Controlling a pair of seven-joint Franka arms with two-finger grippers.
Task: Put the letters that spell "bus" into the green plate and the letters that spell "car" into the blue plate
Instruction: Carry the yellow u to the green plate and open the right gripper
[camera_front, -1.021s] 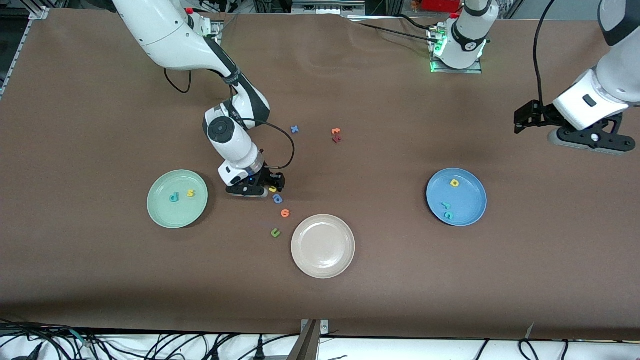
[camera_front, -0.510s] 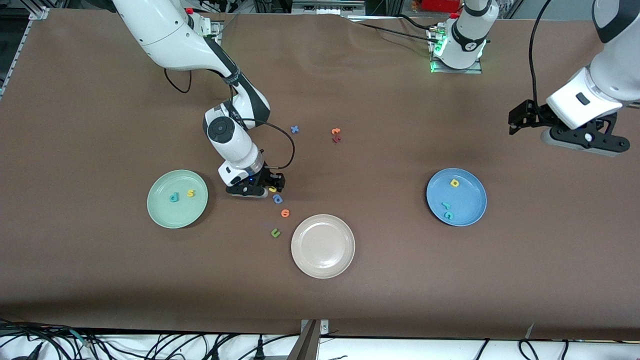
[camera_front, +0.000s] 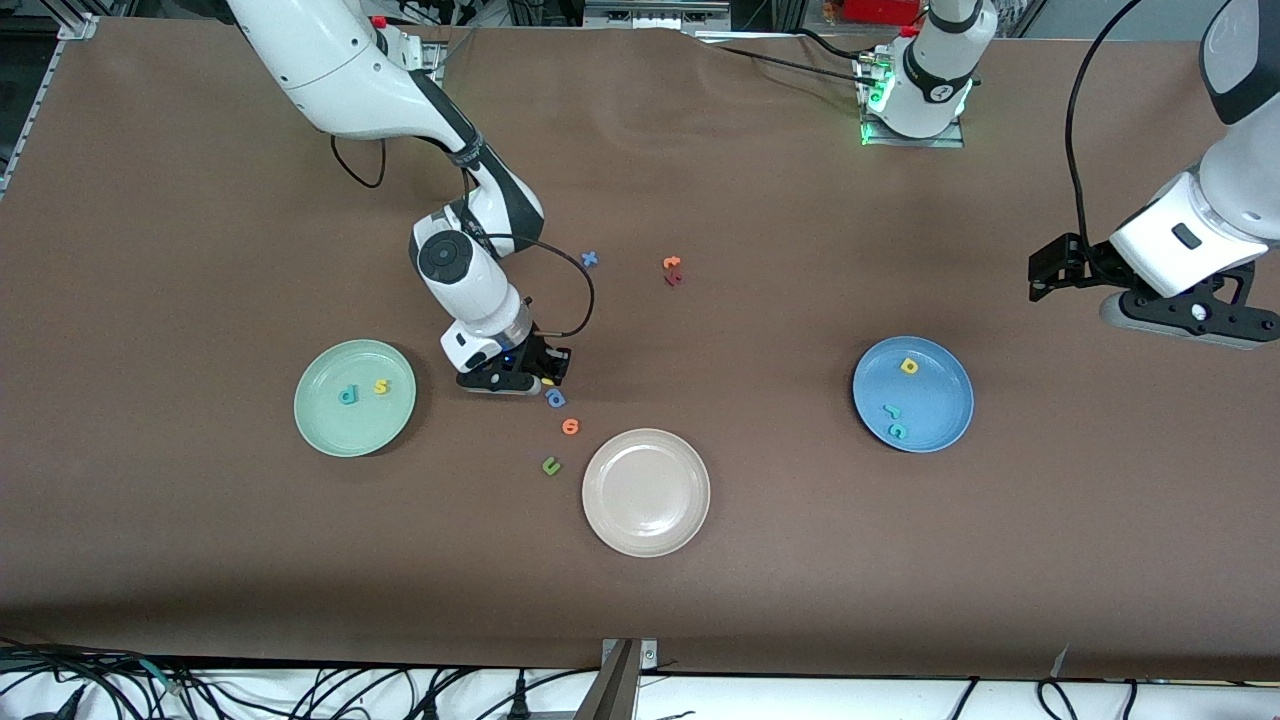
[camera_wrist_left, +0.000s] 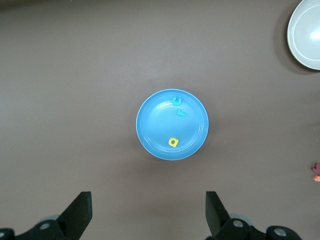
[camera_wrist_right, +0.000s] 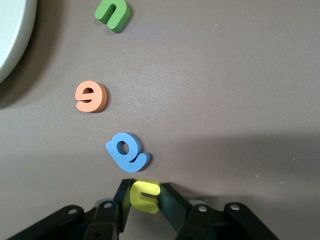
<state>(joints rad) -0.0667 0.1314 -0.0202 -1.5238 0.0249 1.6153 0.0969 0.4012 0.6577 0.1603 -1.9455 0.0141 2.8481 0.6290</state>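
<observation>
The right gripper (camera_wrist_right: 145, 197) is clamping the yellow "u" (camera_wrist_right: 145, 196) on the table beside the green plate (camera_front: 325, 435), while the left gripper (camera_wrist_left: 149, 215) is waiting spread over the blue plate (camera_wrist_left: 150, 107).

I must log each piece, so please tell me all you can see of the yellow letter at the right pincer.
The yellow letter is a small, thick "u" that looks like foam. It lies flat on the brown table, between the green plate and a blue letter that lies close beside it. The right pincer has its two black fingers pressed against its sides.
</observation>
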